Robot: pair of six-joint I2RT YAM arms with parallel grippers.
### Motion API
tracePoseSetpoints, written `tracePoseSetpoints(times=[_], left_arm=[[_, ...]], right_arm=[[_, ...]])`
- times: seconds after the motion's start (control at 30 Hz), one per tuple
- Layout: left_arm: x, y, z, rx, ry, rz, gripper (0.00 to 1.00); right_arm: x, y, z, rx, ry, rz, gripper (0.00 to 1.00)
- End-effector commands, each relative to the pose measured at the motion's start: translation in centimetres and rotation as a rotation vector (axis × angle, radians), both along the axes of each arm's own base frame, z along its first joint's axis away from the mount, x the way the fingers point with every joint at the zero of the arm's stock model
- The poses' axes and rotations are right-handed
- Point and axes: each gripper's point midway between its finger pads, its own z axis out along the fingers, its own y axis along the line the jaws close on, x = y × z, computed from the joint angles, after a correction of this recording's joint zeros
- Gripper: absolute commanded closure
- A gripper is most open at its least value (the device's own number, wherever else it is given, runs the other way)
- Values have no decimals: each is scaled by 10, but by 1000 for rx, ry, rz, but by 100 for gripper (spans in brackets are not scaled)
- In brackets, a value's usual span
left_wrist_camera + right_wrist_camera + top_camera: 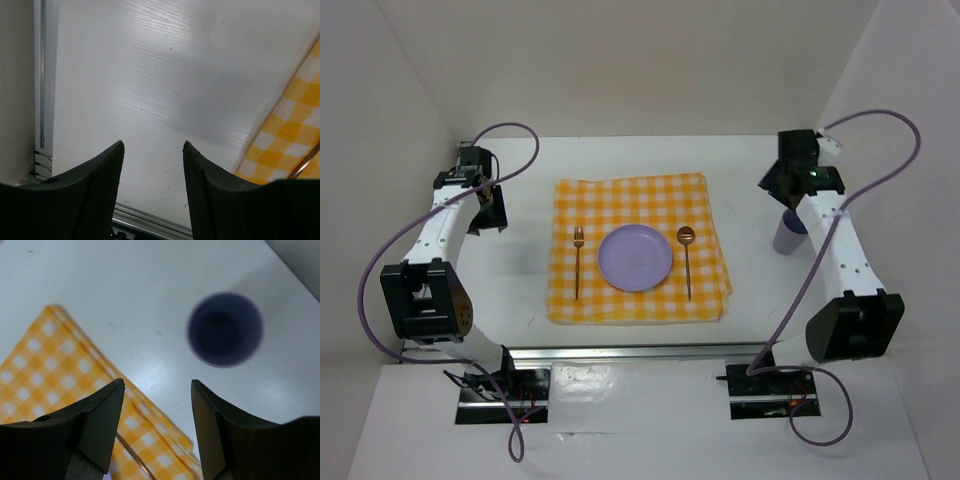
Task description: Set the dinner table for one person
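Right wrist: hovered near purple cup (225, 329), right fingers (97, 425) spread empty, left fingers (102, 190) likewise; cup still upright.

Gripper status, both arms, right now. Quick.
Left gripper: open, holding nothing.
Right gripper: open, holding nothing.

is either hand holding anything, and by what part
Nothing is held. The left hand is open over the dinner table; the right hand is open above the purple cup, not touching it.
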Motion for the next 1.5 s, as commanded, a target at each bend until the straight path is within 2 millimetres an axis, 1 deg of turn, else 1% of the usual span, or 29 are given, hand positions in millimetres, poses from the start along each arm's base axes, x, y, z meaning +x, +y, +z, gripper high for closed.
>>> tracePoseSetpoints(times=[0.0, 0.03, 0.07, 0.1, 0.13, 0.17, 0.23, 0.33, 0.37, 0.4, 0.47, 0.5, 0.63, 0.7, 0.8, 0.87, 0.97, 1.0, 1.07, 1.17, 1.2, 1.23, 1.3, 1.4, 1.47], left_arm=[[9, -3, 19, -24, -57, -24, 42], [9, -6, 19, -36, -58, -30, 42], [9, -6, 19, -36, -58, -30, 42], [10, -8, 18, -51, -60, -38, 42], [10, -10, 18, -60, -61, -43, 42], [11, -13, 18, -73, -63, -49, 42], [11, -16, 20, -91, -74, -59, 42], [9, -20, 19, -107, -65, -76, 42], [10, -20, 16, -109, -56, -75, 42], [12, -20, 20, -107, -67, -76, 42], [10, -22, 16, -121, -50, -80, 43], [12, -22, 19, -119, -59, -81, 43], [12, -22, 19, -119, -59, -81, 43], [12, -22, 19, -119, -59, -81, 43], [12, -22, 19, -119, -59, -81, 43], [10, -22, 18, -121, -50, -80, 43], [10, -22, 18, -121, -50, -80, 43], [10, -22, 18, -121, -50, -80, 43], [10, -22, 18, -121, -50, -80, 43], [10, -22, 18, -121, -50, -80, 44], [10, -22, 18, -121, -50, -80, 44], [10, -22, 18, -121, -50, -80, 44], [10, -22, 18, -121, -50, -80, 44], [10, -22, 18, -121, -50, -80, 44], [10, -22, 18, -121, -50, -80, 44]], right_arm=[[-29, -19, -9, 115, 17, -97, 37], [-32, -28, -9, 114, 9, -136, 37], [-35, -44, -11, 101, -2, -220, 37], [-38, -49, -15, 85, 1, -257, 37], [-40, -55, -14, 74, -5, -302, 37], [-49, -69, -19, 41, 16, -379, 37], [-52, -74, -25, 54, 7, -445, 38], [-43, -75, -36, 96, -12, -480, 42], [-42, -75, -44, 108, 6, -501, 44], [-38, -72, -48, 150, -6, -532, 44], [-41, -71, -60, 174, 17, -577, 45], [-47, -69, -73, 196, 42, -626, 45], [-56, -68, -95, 208, 69, -664, 45], [-55, -68, -98, 212, 74, -674, 45], [-60, -67, -102, 212, 91, -685, 45], [-63, -69, -109, 201, 100, -690, 45], [-61, -73, -105, 193, 61, -705, 45], [-65, -74, -106, 184, 72, -719, 45], [-67, -77, -106, 173, 63, -744, 45], [-70, -77, -93, 188, 24, -747, 45], [-68, -77, -87, 197, -6, -744, 45], [-64, -78, -71, 210, -69, -726, 45], [-61, -76, -60, 221, -108, -699, 45], [-61, -78, -49, 222, -141, -700, 43], [-60, -79, -55, 214, -129, -713, 41]])
